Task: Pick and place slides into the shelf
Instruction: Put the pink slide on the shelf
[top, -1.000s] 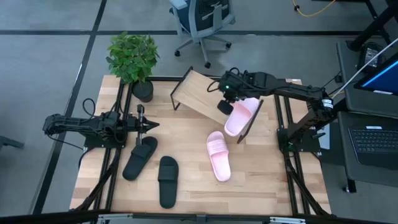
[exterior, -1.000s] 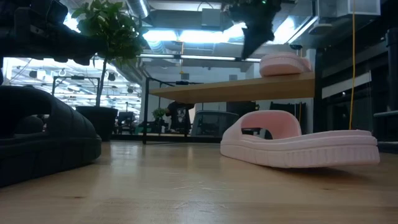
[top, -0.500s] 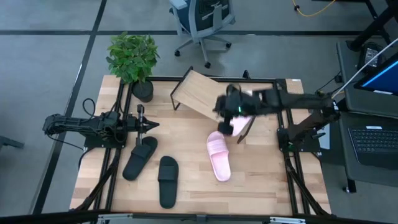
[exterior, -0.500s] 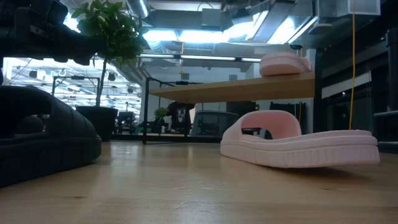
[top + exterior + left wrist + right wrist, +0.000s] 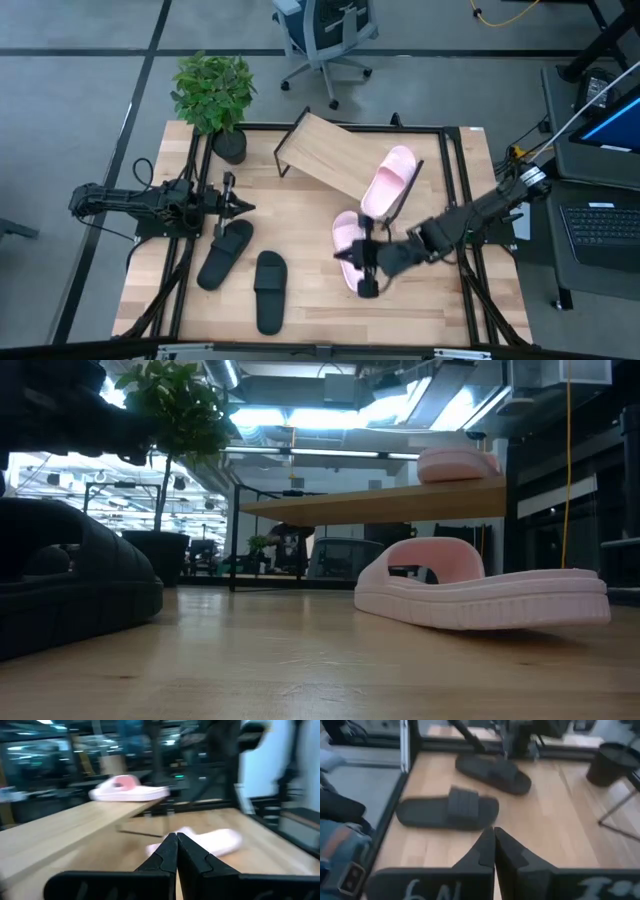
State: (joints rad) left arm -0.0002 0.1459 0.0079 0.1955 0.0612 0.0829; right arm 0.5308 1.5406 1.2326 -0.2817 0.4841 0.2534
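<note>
Slides: one pink slide [image 5: 389, 182] lies on the shelf [image 5: 322, 153]; another pink slide [image 5: 349, 240] and two black slides [image 5: 225, 253] remain on the table. Right gripper [image 5: 366, 272], fingers together, empty, hovers over the second pink one; left gripper [image 5: 238, 205] waits closed.

Right gripper [image 5: 366, 262] hides part of pink slide [image 5: 350, 240], centre of high view; left-wrist view motion-blurred.

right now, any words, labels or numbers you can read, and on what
None readable.
White marks on the right gripper housing, seen in its wrist view: too blurred to read.
Screen beside the table: too small to tell.
Slides, shelf, plant pot: no text visible.
</note>
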